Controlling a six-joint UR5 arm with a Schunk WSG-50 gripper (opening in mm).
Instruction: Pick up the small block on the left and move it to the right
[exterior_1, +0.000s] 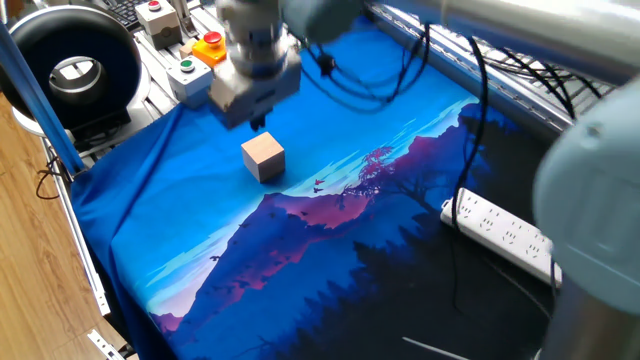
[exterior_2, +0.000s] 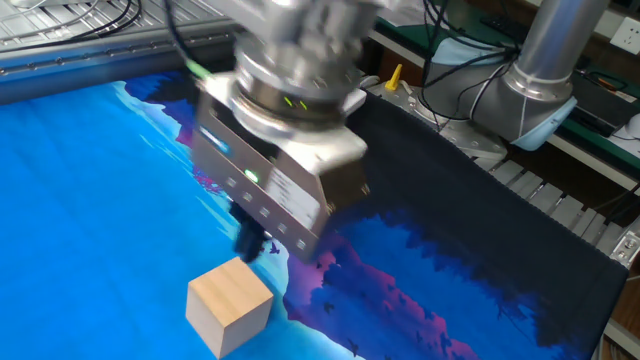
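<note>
The small block (exterior_1: 263, 156) is a plain tan wooden cube resting on the blue printed cloth (exterior_1: 200, 220), left of the middle. It also shows at the bottom of the other fixed view (exterior_2: 230, 303). My gripper (exterior_1: 257, 122) hangs above and just behind the block, apart from it and holding nothing. It is motion-blurred. In the other fixed view the gripper (exterior_2: 252, 243) has its dark fingers close together, just above the block's far top edge.
Button boxes stand at the back left: a grey one with a green button (exterior_1: 188, 76) and a yellow one with a red button (exterior_1: 208, 47). A black round device (exterior_1: 70, 65) sits far left. A white power strip (exterior_1: 505, 238) lies at the right. The arm's base (exterior_2: 545, 70) stands at the near right.
</note>
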